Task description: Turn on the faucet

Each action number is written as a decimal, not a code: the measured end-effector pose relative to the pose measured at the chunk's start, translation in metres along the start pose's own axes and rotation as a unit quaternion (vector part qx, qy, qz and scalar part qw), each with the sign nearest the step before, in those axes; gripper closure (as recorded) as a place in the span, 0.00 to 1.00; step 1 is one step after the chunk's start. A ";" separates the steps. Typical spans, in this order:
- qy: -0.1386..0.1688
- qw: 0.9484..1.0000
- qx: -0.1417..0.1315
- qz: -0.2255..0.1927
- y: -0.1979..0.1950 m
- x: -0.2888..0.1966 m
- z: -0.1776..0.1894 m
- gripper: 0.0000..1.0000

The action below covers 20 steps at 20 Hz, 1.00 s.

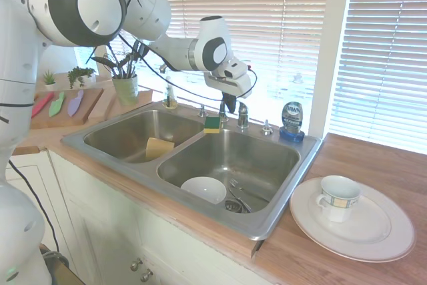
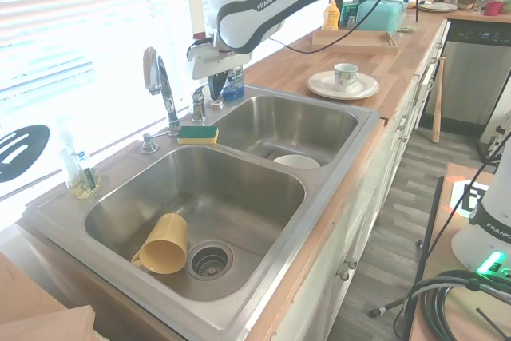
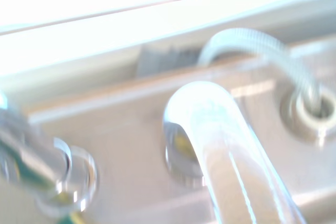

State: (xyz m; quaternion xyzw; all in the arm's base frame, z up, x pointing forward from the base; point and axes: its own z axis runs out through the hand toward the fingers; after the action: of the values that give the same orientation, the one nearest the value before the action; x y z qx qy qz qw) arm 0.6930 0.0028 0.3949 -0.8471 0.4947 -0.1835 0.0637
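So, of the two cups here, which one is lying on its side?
The yellow cup lies on its side in the sink basin beside the drain. The white cup stands upright on a plate on the counter.

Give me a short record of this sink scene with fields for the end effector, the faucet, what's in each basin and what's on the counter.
end effector: hangs beside the lever handle, fingers pointing down; contact unclear
faucet: chrome gooseneck at the back rim, no water visible
sponge: on the divider at the faucet's base
basin with yellow cup: cup on its side by the drain
other basin: white bowl
counter: mug on a white plate
soap bottle: on the sink's back corner
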 end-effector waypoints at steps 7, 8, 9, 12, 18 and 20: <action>0.045 0.998 0.052 -0.016 -0.001 -0.004 -0.005 1.00; 0.050 0.997 0.057 -0.019 -0.001 -0.005 -0.007 1.00; 0.054 0.996 0.063 -0.022 0.000 -0.005 -0.009 1.00; 0.066 0.995 0.070 -0.031 0.000 -0.005 -0.013 1.00; 0.078 0.993 0.074 -0.040 0.001 -0.006 -0.015 1.00; 0.078 0.994 0.073 -0.040 0.002 -0.006 -0.014 1.00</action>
State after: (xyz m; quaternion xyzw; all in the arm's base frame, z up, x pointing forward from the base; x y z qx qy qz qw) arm 0.6840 0.0079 0.4061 -0.8424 0.4494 -0.2867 0.0791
